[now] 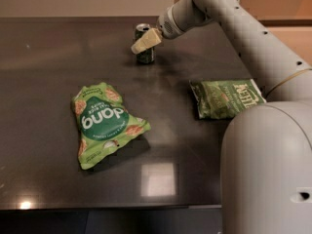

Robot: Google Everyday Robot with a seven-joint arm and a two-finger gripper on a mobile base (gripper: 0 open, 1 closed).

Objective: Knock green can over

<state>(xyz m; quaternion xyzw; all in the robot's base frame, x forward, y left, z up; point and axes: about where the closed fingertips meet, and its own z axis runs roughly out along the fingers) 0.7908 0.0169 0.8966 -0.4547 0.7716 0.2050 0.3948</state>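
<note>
The green can [145, 55] stands upright at the far middle of the dark table [48, 82], dark green with a silver top. My gripper [144, 41] is right at the can, its pale fingers across the can's upper front and covering part of it. The arm reaches in from the right, over the table's back right part.
A bright green snack bag [104, 123] lies flat at the front left. A darker green chip bag [225, 97] with white lettering lies at the right, partly under my arm. The robot's grey body [265, 169] fills the lower right. The table's front edge runs along the bottom.
</note>
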